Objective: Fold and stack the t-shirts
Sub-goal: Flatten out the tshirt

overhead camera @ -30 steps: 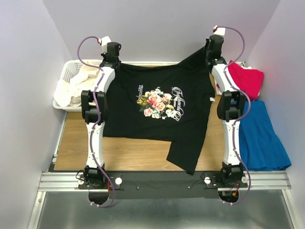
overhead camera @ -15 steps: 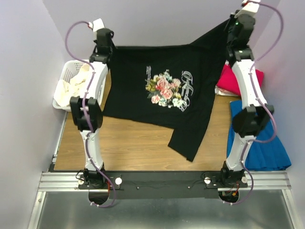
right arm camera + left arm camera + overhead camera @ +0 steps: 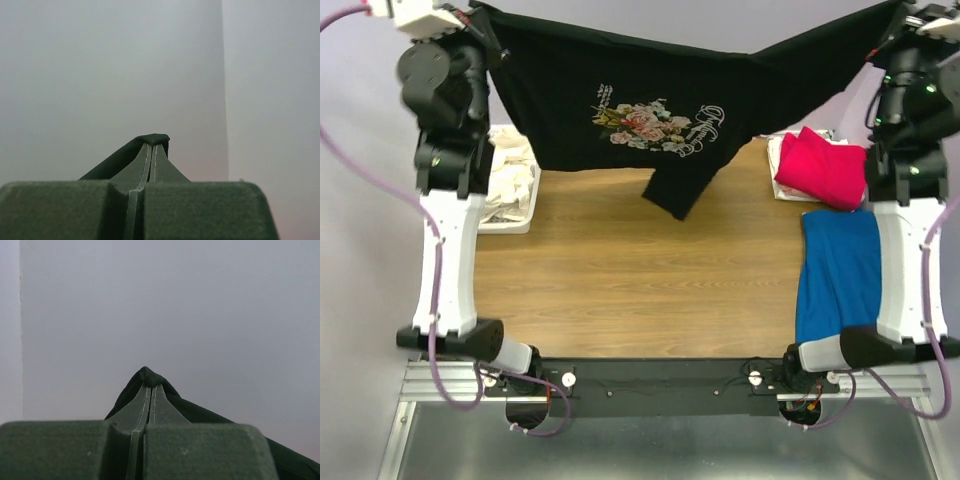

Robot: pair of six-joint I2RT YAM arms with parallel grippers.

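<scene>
The black t-shirt (image 3: 650,90), with a pink-rose print and white lettering, hangs stretched in the air between my two raised grippers; one sleeve dangles above the table's middle. My left gripper (image 3: 478,22) is shut on its left corner, and black cloth (image 3: 145,374) bunches over the closed tips (image 3: 151,386). My right gripper (image 3: 900,25) is shut on the right corner, with cloth (image 3: 152,137) wrapped over the tips (image 3: 151,145). A crimson t-shirt (image 3: 820,165) lies folded at the back right. Cream-white shirts (image 3: 510,170) lie in the basket.
A white lattice basket (image 3: 505,225) stands at the back left, partly behind my left arm. A blue cloth (image 3: 840,270) lies flat along the right side of the wooden table (image 3: 640,290), beside my right arm. Walls close in on three sides.
Both arms have risen high and spread apart, lifting the black t-shirt off the table until it hangs taut between them. The grips have not changed.
</scene>
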